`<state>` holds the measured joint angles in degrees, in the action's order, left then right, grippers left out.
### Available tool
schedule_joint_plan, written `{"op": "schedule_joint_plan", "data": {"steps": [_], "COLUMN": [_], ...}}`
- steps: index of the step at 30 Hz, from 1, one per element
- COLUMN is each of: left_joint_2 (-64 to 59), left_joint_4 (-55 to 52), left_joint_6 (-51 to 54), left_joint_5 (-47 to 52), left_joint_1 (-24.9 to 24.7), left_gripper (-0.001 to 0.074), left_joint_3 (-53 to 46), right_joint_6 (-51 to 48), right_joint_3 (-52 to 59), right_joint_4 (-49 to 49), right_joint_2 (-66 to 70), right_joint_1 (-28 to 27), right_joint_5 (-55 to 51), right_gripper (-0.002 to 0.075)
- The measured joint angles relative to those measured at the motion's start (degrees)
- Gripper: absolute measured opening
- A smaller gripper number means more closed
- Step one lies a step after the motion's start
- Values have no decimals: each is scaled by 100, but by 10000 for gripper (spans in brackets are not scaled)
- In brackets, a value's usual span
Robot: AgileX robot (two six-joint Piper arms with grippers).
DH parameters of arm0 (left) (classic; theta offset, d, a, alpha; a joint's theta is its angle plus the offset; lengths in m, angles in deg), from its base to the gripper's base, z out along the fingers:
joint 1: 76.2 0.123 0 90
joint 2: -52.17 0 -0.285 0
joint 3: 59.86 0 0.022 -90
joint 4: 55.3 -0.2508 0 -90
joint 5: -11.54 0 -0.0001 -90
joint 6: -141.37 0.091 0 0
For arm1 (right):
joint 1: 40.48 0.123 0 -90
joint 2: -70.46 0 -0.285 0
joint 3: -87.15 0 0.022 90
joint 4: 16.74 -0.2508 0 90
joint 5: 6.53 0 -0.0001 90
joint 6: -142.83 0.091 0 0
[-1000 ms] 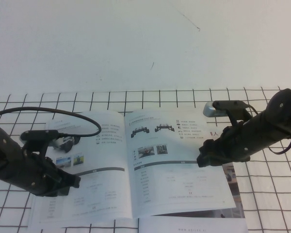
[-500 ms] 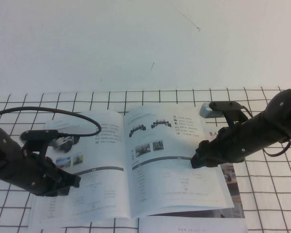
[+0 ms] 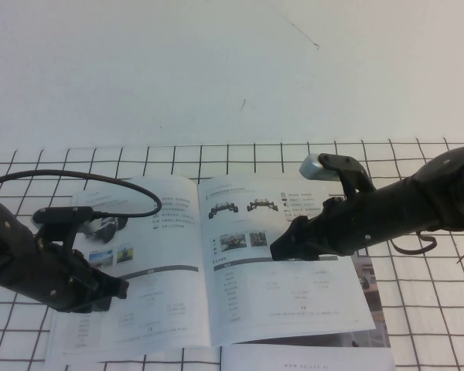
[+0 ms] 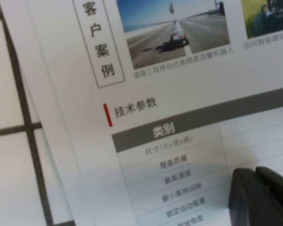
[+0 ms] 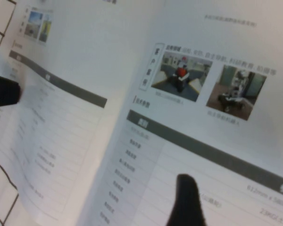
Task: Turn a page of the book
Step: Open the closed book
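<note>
Right pincer (image 3: 280,249) released, tip over the page (image 3: 294,297) near spine; outer edge rightward; left pincer (image 3: 112,290) over the left page

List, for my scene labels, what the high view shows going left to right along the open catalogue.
Left end effector on the left page → the book's centre fold → right end effector over the glossy white right-hand page.
</note>
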<state>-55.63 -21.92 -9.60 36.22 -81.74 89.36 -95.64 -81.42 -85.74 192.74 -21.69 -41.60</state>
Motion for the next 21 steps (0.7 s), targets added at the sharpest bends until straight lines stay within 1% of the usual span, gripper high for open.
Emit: {"op": "schedule_joint_plan", "data": {"steps": [3, 7, 10, 16, 18, 21], "left_joint_2": [0, 0, 0, 0, 0, 0], "left_joint_4": [0, 0, 0, 0, 0, 0], "left_joint_6": [0, 10, 10, 10, 10, 10], "left_joint_5": [0, 0, 11, 25, 25, 25], "left_joint_1": [0, 0, 0, 0, 0, 0], "left_gripper": [-4, -4, -4, -4, -4, -4], "left_joint_3": [0, 0, 11, 20, 20, 20], "right_joint_6": [-29, 141, 734, 3032, 3396, 3574], "right_joint_3": [-12, -168, -364, -697, -706, -719], "right_joint_4": [3, 337, 1077, 3749, 4188, 4344], "right_joint_2": [0, -28, -185, -366, -352, -284], "right_joint_1": [4, 4, -19, -106, -118, -118], "right_joint_5": [0, -5, -5, -231, -358, -433], "right_gripper": [487, 487, 487, 487, 487, 487]}}
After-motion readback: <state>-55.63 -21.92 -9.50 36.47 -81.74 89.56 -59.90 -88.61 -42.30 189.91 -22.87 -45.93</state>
